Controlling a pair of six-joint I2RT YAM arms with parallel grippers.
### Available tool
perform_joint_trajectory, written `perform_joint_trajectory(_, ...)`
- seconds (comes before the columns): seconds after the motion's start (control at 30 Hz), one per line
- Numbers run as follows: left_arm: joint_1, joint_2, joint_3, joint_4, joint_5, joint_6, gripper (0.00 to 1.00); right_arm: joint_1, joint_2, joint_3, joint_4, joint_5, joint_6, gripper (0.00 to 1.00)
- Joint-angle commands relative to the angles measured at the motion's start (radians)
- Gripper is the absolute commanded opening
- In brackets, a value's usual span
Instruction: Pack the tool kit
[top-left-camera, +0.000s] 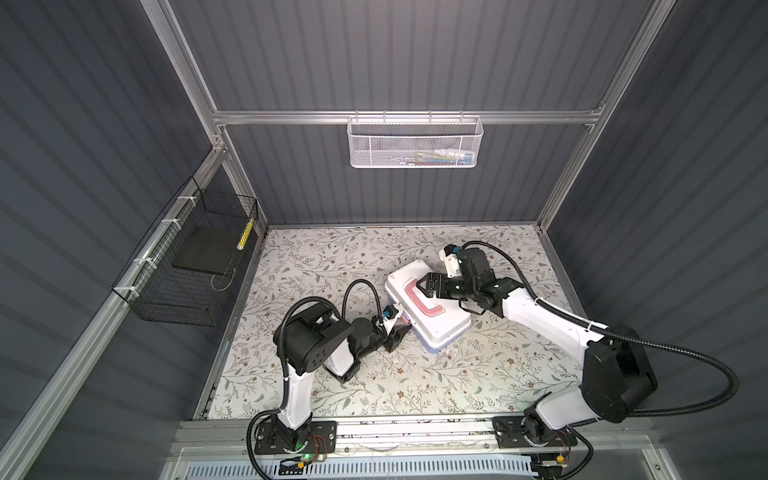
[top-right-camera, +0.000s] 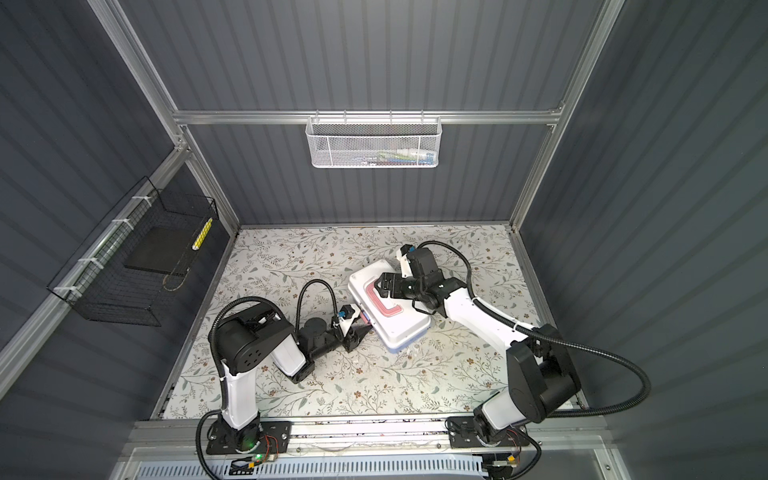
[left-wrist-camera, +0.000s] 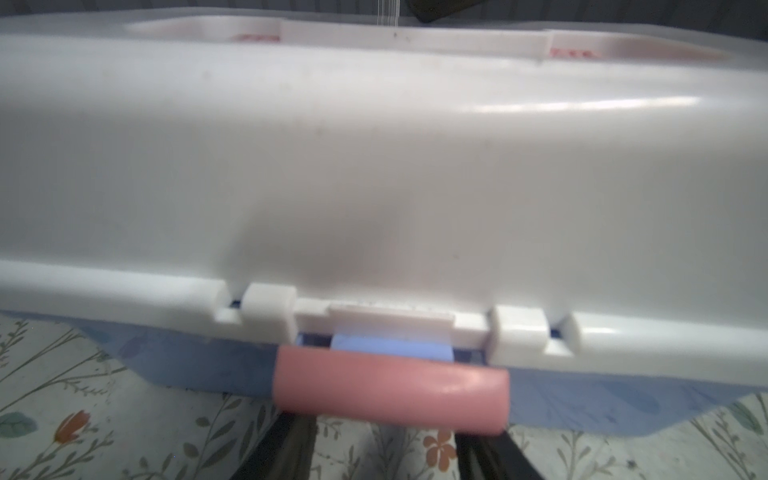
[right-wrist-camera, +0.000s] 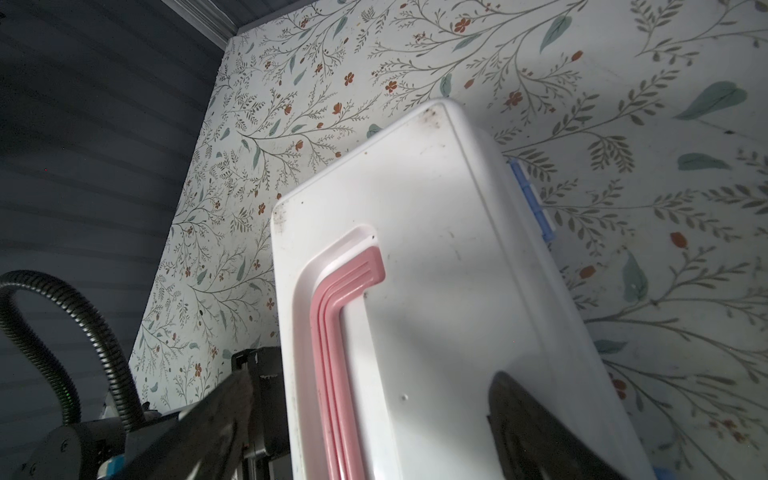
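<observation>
The tool kit (top-left-camera: 444, 328) (top-right-camera: 401, 330) lies shut and askew mid-table, its white lid (right-wrist-camera: 436, 249) over a light blue base (left-wrist-camera: 174, 361). A pink handle (top-left-camera: 432, 309) (right-wrist-camera: 345, 332) lies flat in the lid's recess. My left gripper (top-left-camera: 400, 330) (left-wrist-camera: 386, 432) sits low at the box's near-left side, jaws apart, its fingertips just under the pink latch (left-wrist-camera: 390, 386), which sticks out from the base. My right gripper (top-left-camera: 424, 286) (right-wrist-camera: 372, 380) hovers wide open over the lid, astride the handle. Whether it touches the lid I cannot tell. The box's contents are hidden.
A white mesh basket (top-left-camera: 415, 141) hangs on the back wall. On the left wall is a black wire basket (top-left-camera: 187, 266) holding a dark slab and a yellow stick. Blue hinges (right-wrist-camera: 532, 199) sit on the box's far side. Grey walls enclose the floral table (top-left-camera: 415, 382).
</observation>
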Motion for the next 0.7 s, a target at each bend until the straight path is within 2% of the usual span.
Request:
perform_joint_trajectory(0.0,0.004,-0.026,0.013,0.015,-0.013,0.018,0.45,-0.003,0.040,-0.039,-0.099,-0.006,0.012,0.90)
perform_joint_trajectory(0.67,0.004,-0.153,0.013,-0.127,-0.028,0.051,0.40,-0.005,0.041,-0.045,-0.091,-0.013,0.013,0.90)
